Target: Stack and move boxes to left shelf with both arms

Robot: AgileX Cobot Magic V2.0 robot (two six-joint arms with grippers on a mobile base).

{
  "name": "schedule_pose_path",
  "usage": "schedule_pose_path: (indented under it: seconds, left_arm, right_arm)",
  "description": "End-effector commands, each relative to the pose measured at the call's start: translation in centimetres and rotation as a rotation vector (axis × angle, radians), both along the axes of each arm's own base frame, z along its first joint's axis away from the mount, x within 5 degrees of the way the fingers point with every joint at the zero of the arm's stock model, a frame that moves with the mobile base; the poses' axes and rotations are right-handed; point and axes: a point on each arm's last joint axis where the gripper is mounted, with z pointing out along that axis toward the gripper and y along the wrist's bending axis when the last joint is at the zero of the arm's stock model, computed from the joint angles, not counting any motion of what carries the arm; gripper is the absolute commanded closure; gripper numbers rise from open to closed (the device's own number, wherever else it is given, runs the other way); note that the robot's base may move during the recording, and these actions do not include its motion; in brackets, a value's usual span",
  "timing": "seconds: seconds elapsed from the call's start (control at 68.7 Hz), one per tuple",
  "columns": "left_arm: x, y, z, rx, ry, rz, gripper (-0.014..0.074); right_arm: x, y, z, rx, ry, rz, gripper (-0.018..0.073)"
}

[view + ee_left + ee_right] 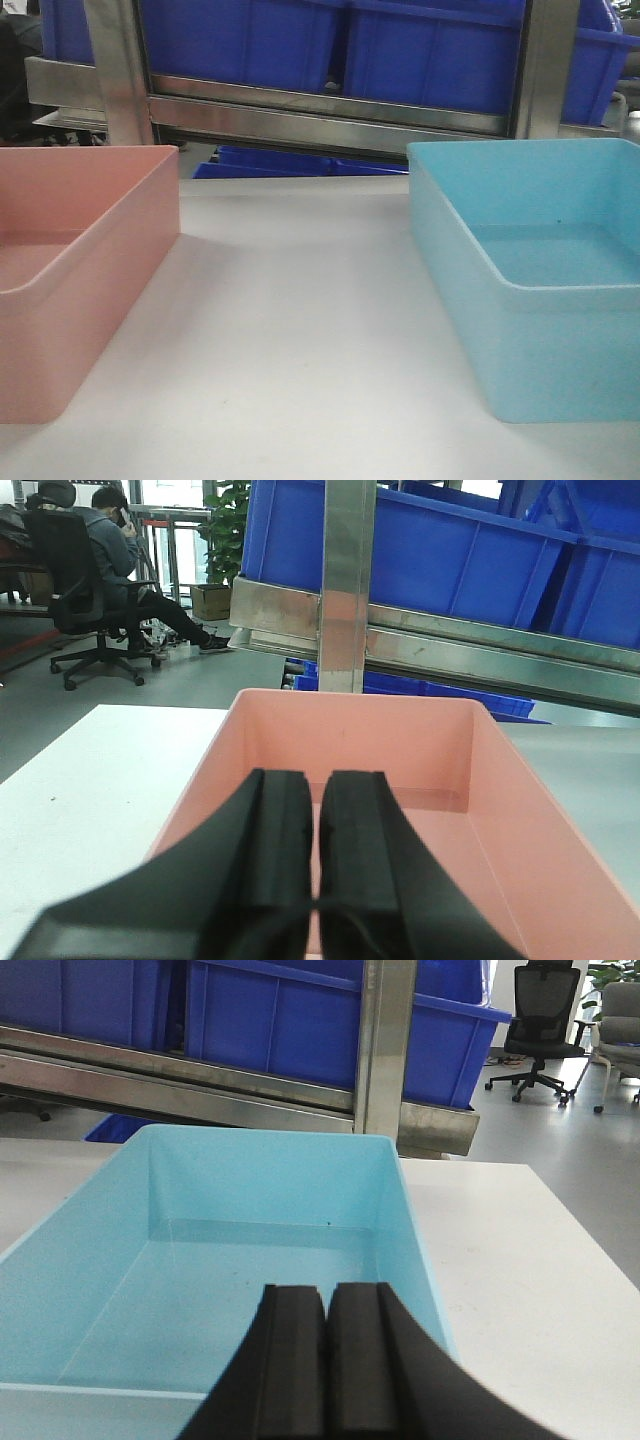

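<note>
Salmon pink tub (90, 250) at the left of the white table (300, 380), open side up, cut off by the picture's left edge. Light sky blue tub (520, 300) at the right of the same table, also open side up and level, well apart from the pink one, with bare tabletop between the two. Not stacked; each flat on the table. Behind both, just past the far table edge, a steel rack (330, 115) with upright posts and a flat front bar, loaded with dark blue bins (430, 50); more dark blue lower down under the bar. From the left wrist: left gripper (318, 776) hanging over the near end of the pink tub, black fingers (280, 830) pressed together with only a thin slit between, clamped on nothing, pointing along the tub toward the rack. From the right wrist: right gripper (325, 1292) over the near end of the blue tub, likewise drawn together, gripping nothing. Whether touching either near rim, impossible to tell. Far off to the left, a seated person (115, 540) in an office chair; another office chair (540, 1020) off to the right.
</note>
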Motion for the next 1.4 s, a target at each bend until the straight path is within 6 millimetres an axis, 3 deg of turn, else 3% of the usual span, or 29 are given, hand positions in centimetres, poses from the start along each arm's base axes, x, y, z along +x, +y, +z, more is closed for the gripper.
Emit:
schedule_pose_path:
  seconds: [0.0,0.51,0.699,0.859,1.165,1.384]
  left_arm:
    - [-0.1,0.0,-0.2,-0.005,-0.063,-0.001,0.0586]
    - [-0.1,0.0,0.3,-0.062,0.001,-0.009,0.0586]
    - [-0.1,-0.1,3.3,-0.03,0.041,-0.013,0.0586]
    - [0.6,-0.2,5.7,-0.015,0.204,-0.022,0.0586]
    - [5.6,-0.4,9.1,0.025,0.548,-0.022,0.0586]
    - [9.9,-0.5,8.8,0.029,0.726,-0.024,0.0586]
  right_arm:
    - [-0.3,0.0,1.4,-0.007,-0.113,0.002,0.0508]
    - [-0.3,0.0,1.4,-0.007,-0.113,0.002,0.0508]
    - [-0.3,0.0,1.4,-0.007,-0.113,0.002,0.0508]
    - [-0.3,0.0,1.4,-0.007,-0.113,0.002,0.0508]
    - [-0.3,0.0,1.4,-0.007,-0.113,0.002,0.0508]
    - [-0.3,0.0,1.4,-0.007,-0.113,0.002,0.0508]
